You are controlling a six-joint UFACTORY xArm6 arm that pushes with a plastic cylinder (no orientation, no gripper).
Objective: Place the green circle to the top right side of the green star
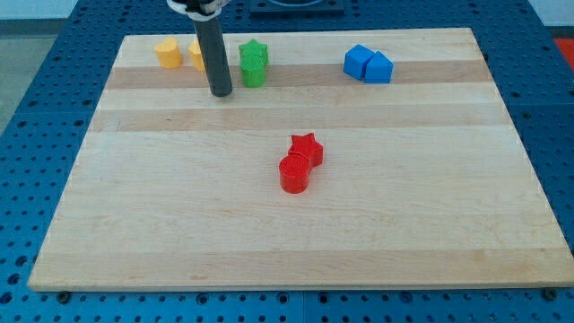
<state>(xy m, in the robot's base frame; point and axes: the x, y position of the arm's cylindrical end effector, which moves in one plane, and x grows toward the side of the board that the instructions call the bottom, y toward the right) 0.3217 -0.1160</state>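
Observation:
The green star (255, 53) sits near the view's top, left of centre, on the wooden board (287, 233). The green circle (254, 74) touches it just below, toward the view's bottom. My tip (221, 92) rests on the board just left of the green circle, a small gap apart. The rod rises toward the view's top and out of frame.
Two yellow blocks sit at the top left: one (167, 52) in full view, the other (196, 55) partly hidden behind the rod. Two blue blocks (369, 64) touch at the top right. A red star (307, 147) and a red circle (293, 174) touch near the centre.

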